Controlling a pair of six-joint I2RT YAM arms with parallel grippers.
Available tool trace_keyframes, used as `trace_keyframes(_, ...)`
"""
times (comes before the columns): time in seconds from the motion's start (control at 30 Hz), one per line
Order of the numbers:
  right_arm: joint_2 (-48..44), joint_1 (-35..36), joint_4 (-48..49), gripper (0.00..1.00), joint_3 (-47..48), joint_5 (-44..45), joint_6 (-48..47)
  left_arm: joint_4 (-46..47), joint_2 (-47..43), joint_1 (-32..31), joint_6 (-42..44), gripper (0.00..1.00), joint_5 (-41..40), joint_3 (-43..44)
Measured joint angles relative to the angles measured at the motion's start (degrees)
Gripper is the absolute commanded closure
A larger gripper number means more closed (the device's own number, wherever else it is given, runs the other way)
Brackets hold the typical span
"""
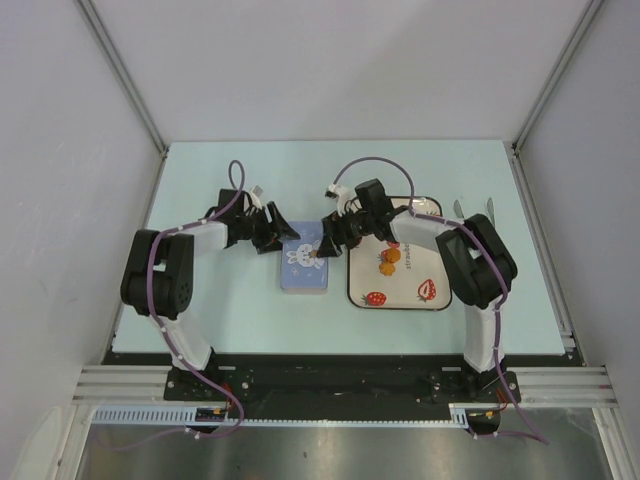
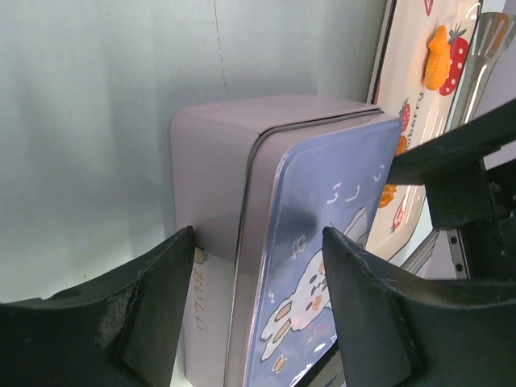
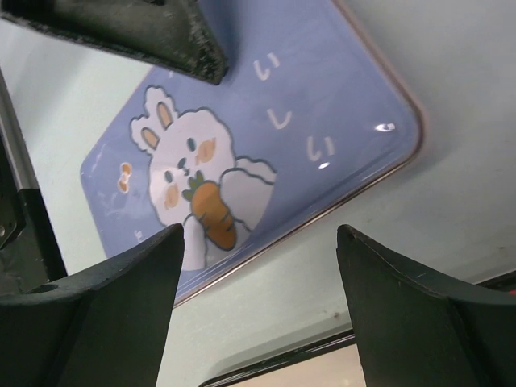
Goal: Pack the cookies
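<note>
Cookies (image 1: 390, 260) lie on the tray (image 1: 400, 288), right of the lidded tin (image 1: 305, 272); right pincer (image 1: 325, 245), the nearer, and left pincer (image 1: 284, 237) both gape empty over the tin.

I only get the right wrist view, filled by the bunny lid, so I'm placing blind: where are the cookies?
Observer: Top view: two orange cookies lie on the strawberry tray, right of the tin.
Operator: How does the left gripper sit?
Observer: Left wrist view: the left gripper is open, straddling the tin's edge, one finger beside the side wall, one over the lid.
Operator: Anything else near the tray?
Observer: A metal utensil, maybe tongs, lies off its far right corner.
</note>
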Motion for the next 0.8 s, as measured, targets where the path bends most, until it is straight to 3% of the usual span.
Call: trace_keyframes(0.8,10.3,-2.9,-2.4,0.24,13.3,-1.0,0.3,-1.4,3.4,0.1,1.0,0.37,2.0,3.2)
